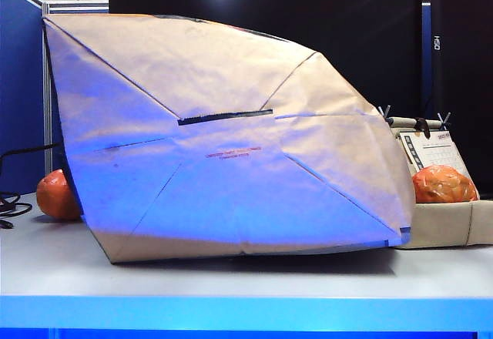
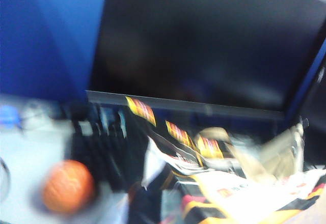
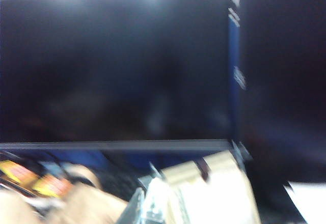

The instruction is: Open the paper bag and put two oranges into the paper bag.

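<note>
Only the right gripper shows: right jaws pressed together, left unclear, behind paper bag point(image 1: 231, 139).

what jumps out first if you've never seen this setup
The huge paper bag lying on its side fills the middle of the exterior view, its folded brown base facing the camera. One orange peeks out behind its left edge on the table; a second orange sits at right in a low beige tray. The left gripper doesn't show in any view; the right gripper's fingertips show at the bottom of the right wrist view.

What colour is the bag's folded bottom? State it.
Plain brown kraft, tinted blue by light, on the paper bag; exterior view shows it best.
</note>
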`<state>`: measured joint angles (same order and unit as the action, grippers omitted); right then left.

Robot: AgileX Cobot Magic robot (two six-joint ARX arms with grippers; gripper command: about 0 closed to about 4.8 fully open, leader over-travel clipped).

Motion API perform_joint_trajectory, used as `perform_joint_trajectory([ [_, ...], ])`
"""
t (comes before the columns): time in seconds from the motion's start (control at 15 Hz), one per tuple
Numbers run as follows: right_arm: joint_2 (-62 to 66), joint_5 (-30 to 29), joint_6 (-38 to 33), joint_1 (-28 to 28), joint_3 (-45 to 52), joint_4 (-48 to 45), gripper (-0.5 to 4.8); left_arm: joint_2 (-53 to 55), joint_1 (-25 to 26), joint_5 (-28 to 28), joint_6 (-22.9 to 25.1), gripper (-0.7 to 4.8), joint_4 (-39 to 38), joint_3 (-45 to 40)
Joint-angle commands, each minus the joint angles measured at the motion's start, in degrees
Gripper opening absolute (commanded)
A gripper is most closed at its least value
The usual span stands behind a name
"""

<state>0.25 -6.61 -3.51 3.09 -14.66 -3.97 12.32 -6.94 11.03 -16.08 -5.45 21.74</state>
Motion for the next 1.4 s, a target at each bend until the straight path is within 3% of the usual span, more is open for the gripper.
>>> perform_joint_trajectory([
  [0.07,-0.1,-1.5,-0.1,0.0,-3.5,-0.9,-0.05,17.6,0.1,8.1,-4.1,2.21,-4.4,12.2],
  [0.33,-0.1,-3.0,0.1,0.0,-4.2,1.9,-0.05,42.3,0.1,9.2,-3.8,2.21,-10.5,35.9],
  [0.6,-0.1,-4.0,0.1,0.0,-4.2,4.7,-0.05,62.6,0.1,9.4,-2.1,2.25,-14.2,51.7],
  [0.87,-0.1,-4.0,0.1,-0.1,-4.1,5.9,-0.05,78.8,0.1,9.2,1.2,2.25,-26.6,68.1],
  [1.13,-0.1,-4.0,0.1,-0.1,-4.1,6.5,-0.05,87.7,0.2,-1.2,8.0,2.51,-39.1,81.3],
  [1.27,-0.1,-4.0,0.1,-0.1,-4.1,8.5,-0.05,90.1,0.2,-1.1,9.0,2.51,-41.3,84.4],
  [1.4,-0.1,-4.0,0.1,-0.1,-4.1,10.3,-0.05,92.1,0.2,3.0,9.5,2.51,-45.0,86.2],
])
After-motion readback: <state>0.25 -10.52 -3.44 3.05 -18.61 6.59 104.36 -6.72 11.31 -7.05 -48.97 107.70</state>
